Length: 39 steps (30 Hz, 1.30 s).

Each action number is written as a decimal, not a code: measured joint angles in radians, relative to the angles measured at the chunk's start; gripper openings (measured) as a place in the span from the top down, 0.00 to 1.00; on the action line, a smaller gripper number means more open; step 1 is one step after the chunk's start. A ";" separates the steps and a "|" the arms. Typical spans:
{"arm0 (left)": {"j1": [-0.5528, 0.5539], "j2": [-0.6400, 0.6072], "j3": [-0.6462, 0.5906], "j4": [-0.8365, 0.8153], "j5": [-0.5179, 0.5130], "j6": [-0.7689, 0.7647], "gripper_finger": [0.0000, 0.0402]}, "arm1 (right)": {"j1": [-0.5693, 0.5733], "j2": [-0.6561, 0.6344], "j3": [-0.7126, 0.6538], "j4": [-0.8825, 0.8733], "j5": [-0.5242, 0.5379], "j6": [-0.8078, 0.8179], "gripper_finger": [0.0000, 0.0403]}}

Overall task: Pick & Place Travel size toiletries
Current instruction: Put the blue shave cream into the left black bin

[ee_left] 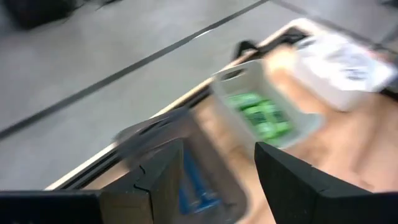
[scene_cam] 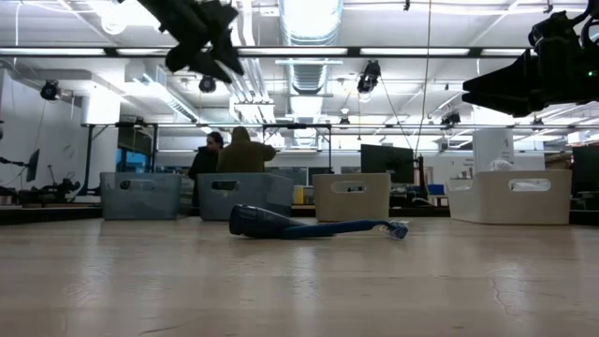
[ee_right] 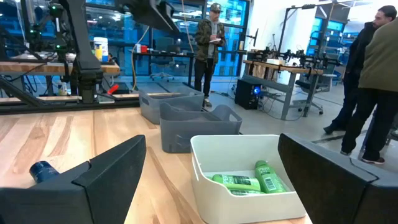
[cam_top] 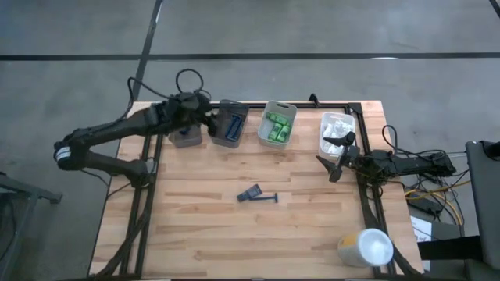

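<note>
A dark blue razor [cam_top: 268, 197] and a small dark blue piece [cam_top: 249, 193] lie flat mid-table, also seen in the low view as the razor [scene_cam: 346, 227] and the piece [scene_cam: 257, 220]. Along the far edge, a grey bin [cam_top: 229, 125] holds blue razors [ee_left: 196, 190], a pale bin [cam_top: 277, 125] holds green packs [ee_right: 249, 180], and a white bin [cam_top: 337, 133] holds white packets. My left gripper [cam_top: 211, 117] hovers open above the razor bin [ee_left: 217, 152]. My right gripper [cam_top: 326, 152] is open, raised near the white bin, and faces the green-pack bin [ee_right: 211, 146].
Another grey bin [cam_top: 185, 137] stands left of the razor bin. A large white cup [cam_top: 366, 247] lies at the table's near right corner. Cables run off the right edge. People stand in the room beyond the table [ee_right: 211, 37]. Bare wood lies around the razor.
</note>
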 joint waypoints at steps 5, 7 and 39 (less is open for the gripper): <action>-0.129 0.000 0.008 0.060 -0.003 0.026 0.49 | 0.000 0.000 0.000 0.000 0.000 0.000 0.10; -0.170 0.000 0.008 0.066 -0.006 0.026 0.49 | 0.000 0.000 0.000 0.000 0.000 0.002 0.10; -0.416 0.380 0.008 0.373 0.313 -0.079 0.48 | 0.000 0.000 0.000 0.000 0.000 0.000 0.10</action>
